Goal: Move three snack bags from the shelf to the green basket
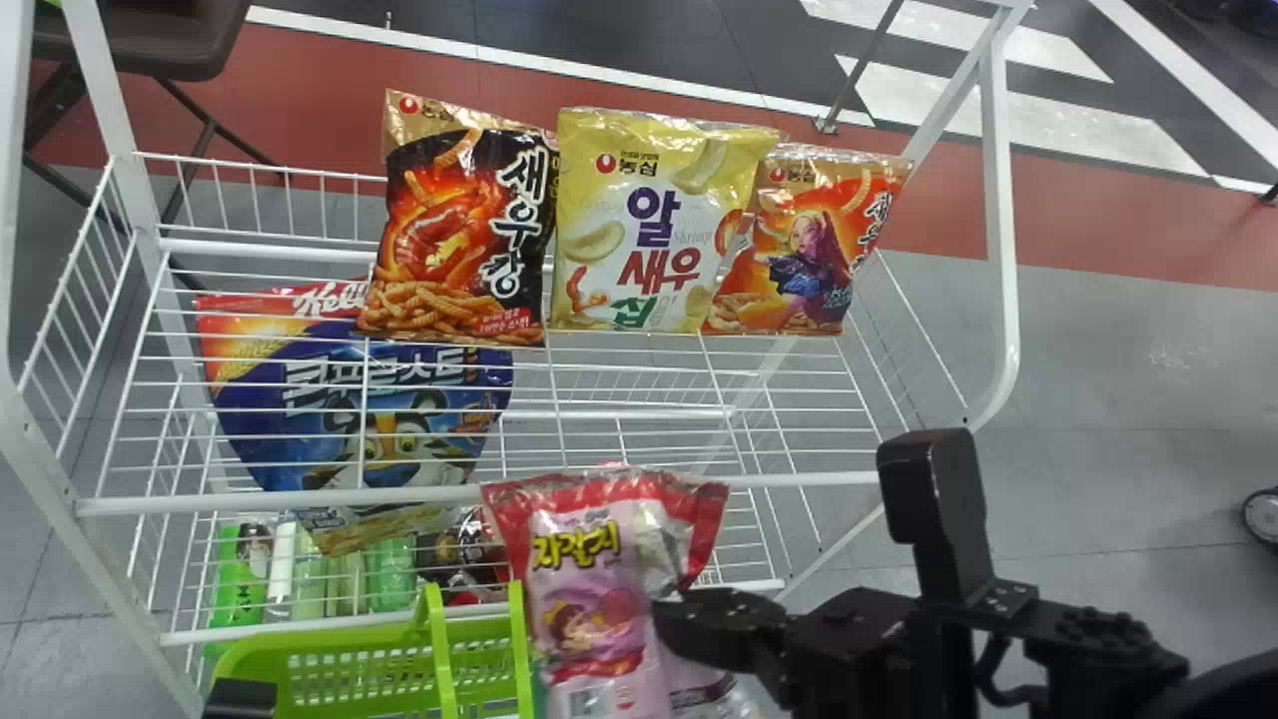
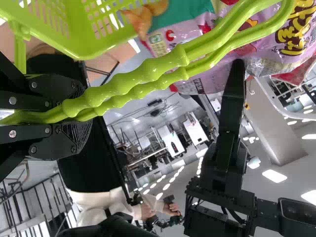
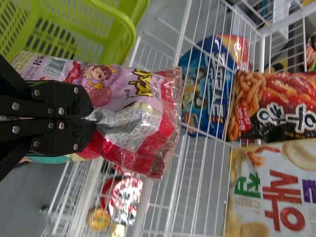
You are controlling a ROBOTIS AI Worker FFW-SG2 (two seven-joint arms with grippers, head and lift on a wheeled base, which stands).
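Grey floor with a red band and white lines lies under and behind a big white wire shelf (image 1: pixel 619 491). Near it is the green basket (image 1: pixel 339 664). From where I stand, I see a big blue bag (image 1: pixel 399 399) behind the wires, low down. Up on the shelf, 3 snack bags stand in a row: a black and orange bag (image 1: pixel 459 230), a yellow and white bag (image 1: pixel 649 230) and an orange bag (image 1: pixel 809 245).

Then comes the pink and red snack bag (image 1: pixel 589 589). It is between the right gripper (image 1: pixel 671 624)'s fingers, which pinch it at its right side. It hangs by the basket's right end, in front of the shelf. I cannot tell how high it is over the basket. Its long way runs up and down, with a small lean. The red end is up by the shelf, and the end with the bar stripes is down.

The right gripper is squeezed nearly flat, and the bag is crumpled where the fingers touch it. The left gripper (image 1: pixel 240 697) is closed around the basket's 2 green handles (image 2: pixel 138 79).
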